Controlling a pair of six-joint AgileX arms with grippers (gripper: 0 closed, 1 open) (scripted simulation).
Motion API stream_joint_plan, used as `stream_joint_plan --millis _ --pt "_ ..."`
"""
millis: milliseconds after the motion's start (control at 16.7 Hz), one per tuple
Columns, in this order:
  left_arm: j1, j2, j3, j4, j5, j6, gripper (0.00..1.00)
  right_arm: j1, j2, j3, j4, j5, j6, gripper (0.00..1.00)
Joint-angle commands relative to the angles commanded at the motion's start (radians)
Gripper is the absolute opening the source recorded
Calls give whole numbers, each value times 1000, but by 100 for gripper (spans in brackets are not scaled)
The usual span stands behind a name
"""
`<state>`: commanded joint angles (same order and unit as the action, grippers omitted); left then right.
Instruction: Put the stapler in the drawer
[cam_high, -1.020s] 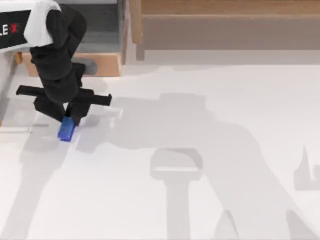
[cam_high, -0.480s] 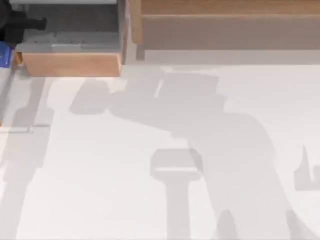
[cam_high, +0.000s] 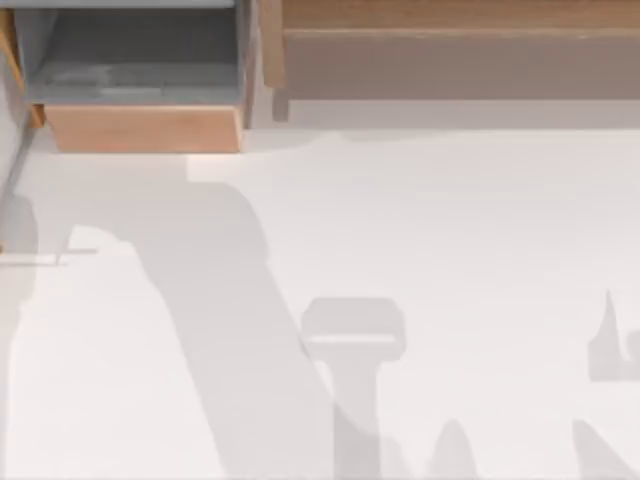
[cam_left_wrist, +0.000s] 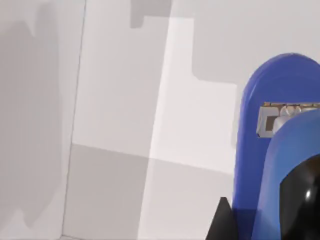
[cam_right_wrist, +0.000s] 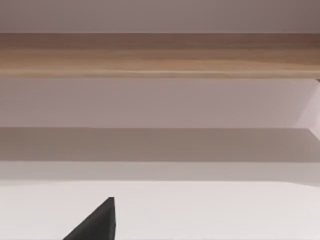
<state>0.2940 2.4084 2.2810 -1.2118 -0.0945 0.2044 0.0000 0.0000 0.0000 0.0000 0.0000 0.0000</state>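
Blue stapler: small oblong blue stapler with a rounded black end, close against the left wrist camera, over pale flat surface; metal staple slot visible.
Left gripper: one dark fingertip beside the stapler; closed on it or not, cannot tell.
Drawer: boxy drawer, grey inside, light-wood front, pulled open at table's top left.
Right gripper: dark fingertip low over white table, facing a wooden ledge; opening cannot tell.

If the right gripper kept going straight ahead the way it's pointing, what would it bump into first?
Probably the pale wall under the wooden ledge. Before that there is bare table, though how far off the wall stands is hard to judge.
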Motion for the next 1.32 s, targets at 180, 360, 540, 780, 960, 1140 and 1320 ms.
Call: stream_joint_plan --millis 180,360,540,780,960,1140,1320 --pt "24 127 83 -80 39 46 0 0 0 0 0 0 0 100" --pt "31 190 164 -166 71 95 0 0 0 0 0 0 0 100" --pt "35 225 229 -222 91 133 0 0 0 0 0 0 0 100" --pt "35 236 248 -239 96 145 0 0 0 0 0 0 0 100" --pt "29 234 246 -237 94 146 0 0 0 0 0 0 0 100" --pt "31 230 230 -218 96 146 0 0 0 0 0 0 0 100" --pt "34 229 202 -196 95 146 0 0 0 0 0 0 0 100"
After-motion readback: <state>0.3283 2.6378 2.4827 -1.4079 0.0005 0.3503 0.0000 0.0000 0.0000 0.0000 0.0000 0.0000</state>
